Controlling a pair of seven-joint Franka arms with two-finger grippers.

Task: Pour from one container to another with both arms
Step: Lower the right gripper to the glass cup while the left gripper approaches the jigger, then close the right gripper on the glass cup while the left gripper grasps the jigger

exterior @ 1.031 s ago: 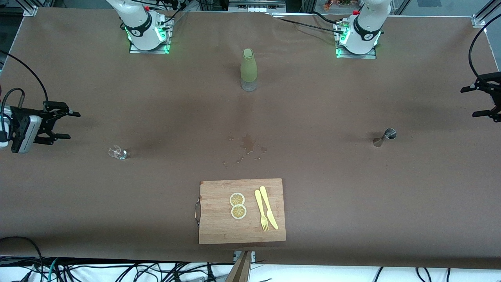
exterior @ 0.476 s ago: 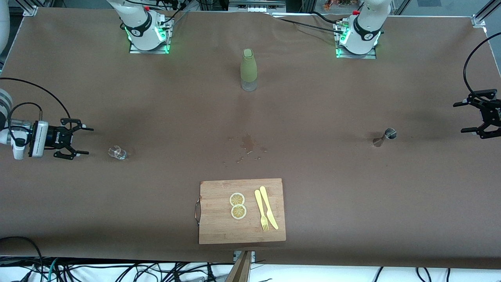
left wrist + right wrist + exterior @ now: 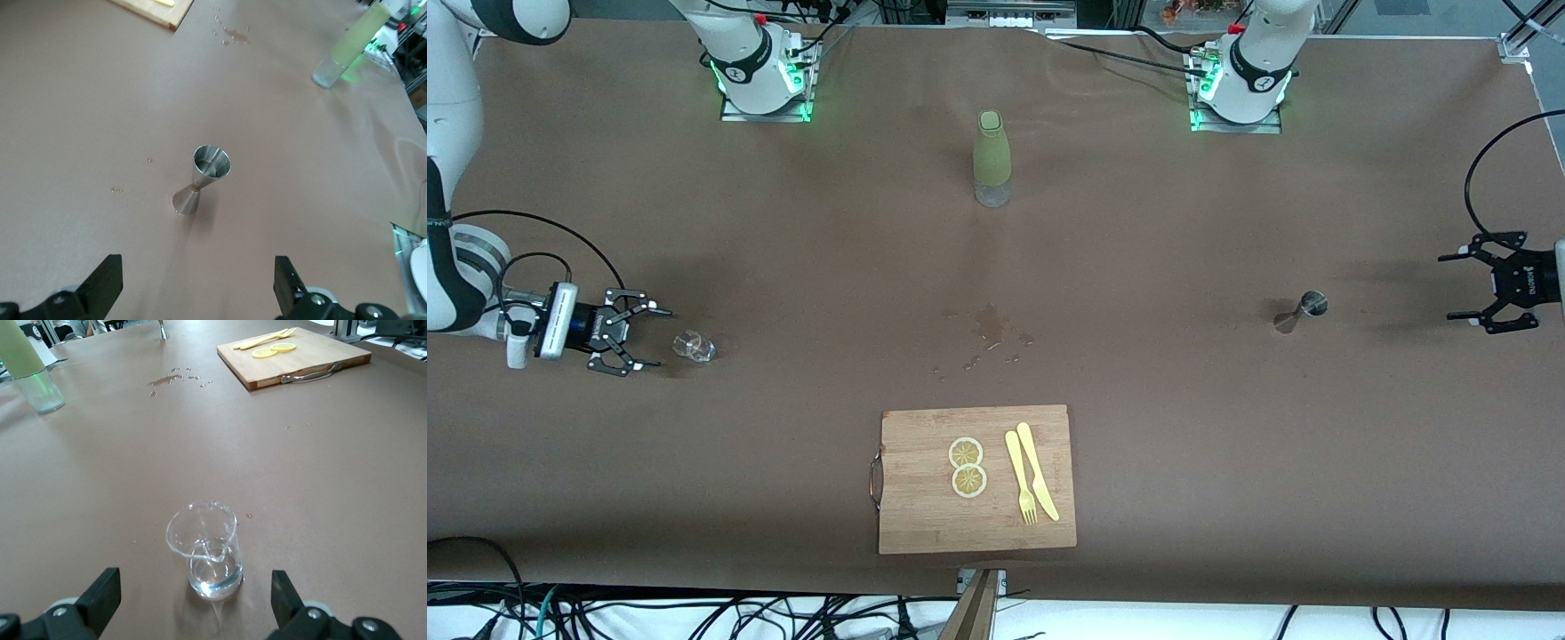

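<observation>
Right gripper (image 3: 643, 340) low at right arm's end of table, fingers spread wide, just beside small glass beaker (image 3: 693, 346) w/ a little clear liquid in bottom; not touching yet. Left gripper (image 3: 1464, 288) at left arm's end, fingers also apart, empty, pointed at steel jigger (image 3: 1302, 310) standing upright, still well apart from it. Both arms working, neither waiting.

Step in hand, by the look of it: approach before the grasp, one container per arm. Next move prob. calls for easing right fingers around beaker wall w/o knocking it (thin, light, could tip or slide), and bringing left gripper in to straddle jigger's narrow waist. Then lift both and meet over mid-table for the pour.

Surface: brown paper-like cover over table (image 3: 1227, 462), wet patch (image 3: 989, 327) and droplets mid-table. Green-sleeved bottle (image 3: 991, 158) upright between arm bases. Wooden cutting board (image 3: 925, 524) nearest front camera, w/ two lemon slices (image 3: 967, 467), yellow fork (image 3: 1020, 477) and knife (image 3: 1039, 470). Cables along table edge.
</observation>
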